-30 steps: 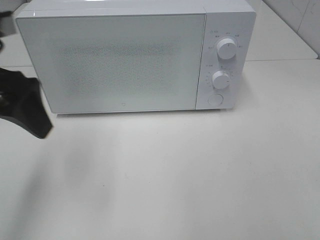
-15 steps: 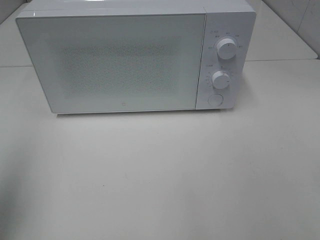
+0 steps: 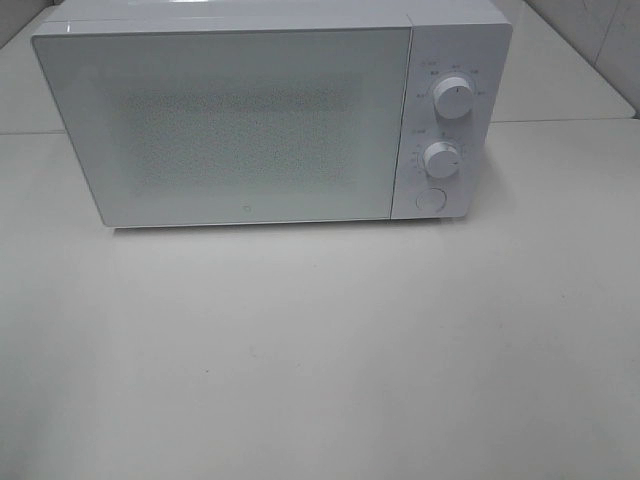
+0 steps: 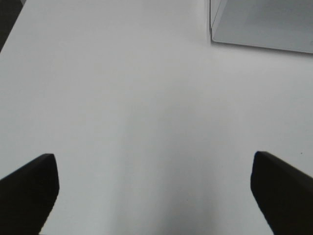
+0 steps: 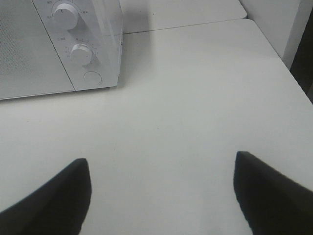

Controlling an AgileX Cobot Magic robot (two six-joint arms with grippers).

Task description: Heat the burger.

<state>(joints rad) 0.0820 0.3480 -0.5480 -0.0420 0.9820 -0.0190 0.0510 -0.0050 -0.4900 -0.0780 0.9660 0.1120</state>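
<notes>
A white microwave (image 3: 250,120) stands at the back of the white table (image 3: 330,350) with its door shut. Two round knobs (image 3: 453,98) and a round button (image 3: 430,199) sit on its right panel. The burger is out of view. Neither arm shows in the exterior high view. In the left wrist view my left gripper (image 4: 155,188) is open over bare table, with a corner of the microwave (image 4: 264,24) ahead of it. My right gripper (image 5: 164,188) is open over bare table too, and the microwave's control panel (image 5: 80,49) lies beyond it.
A second white table surface (image 3: 560,70) continues behind and to the right of the microwave. The table's right edge (image 5: 293,78) shows in the right wrist view, with a dark gap beyond it.
A dark arm part at the left edge of the exterior high view one second ago has withdrawn out of the frame. The microwave has not moved.
</notes>
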